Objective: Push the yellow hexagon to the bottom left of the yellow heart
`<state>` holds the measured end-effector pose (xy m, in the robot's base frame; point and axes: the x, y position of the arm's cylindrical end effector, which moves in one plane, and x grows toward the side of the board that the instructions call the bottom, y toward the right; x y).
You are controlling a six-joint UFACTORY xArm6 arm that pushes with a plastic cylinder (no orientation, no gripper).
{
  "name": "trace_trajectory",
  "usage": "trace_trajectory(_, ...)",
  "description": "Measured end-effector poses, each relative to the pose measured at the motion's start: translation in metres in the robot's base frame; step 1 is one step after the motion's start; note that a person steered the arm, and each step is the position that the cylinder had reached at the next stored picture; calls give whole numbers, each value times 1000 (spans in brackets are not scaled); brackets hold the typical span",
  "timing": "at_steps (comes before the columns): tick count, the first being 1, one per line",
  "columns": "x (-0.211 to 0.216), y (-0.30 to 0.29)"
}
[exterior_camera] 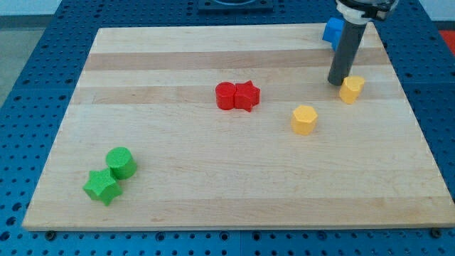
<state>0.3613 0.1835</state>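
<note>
The yellow hexagon [304, 119] lies right of the board's middle. The yellow heart [351, 89] lies up and to the right of it, near the right edge, so the hexagon is to the heart's lower left with a gap between them. My tip [336, 82] rests on the board just left of the heart, very close to it or touching it. It is up and to the right of the hexagon and apart from it.
A red round block [226, 95] and a red star [247, 95] touch each other near the centre. A green cylinder [121, 163] and a green star [102, 186] sit at the lower left. A blue block [331, 31] is at the top right, partly behind the rod.
</note>
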Motion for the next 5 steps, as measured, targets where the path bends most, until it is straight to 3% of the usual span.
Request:
trace_trajectory(3,27,-82)
trace_trajectory(5,58,-94)
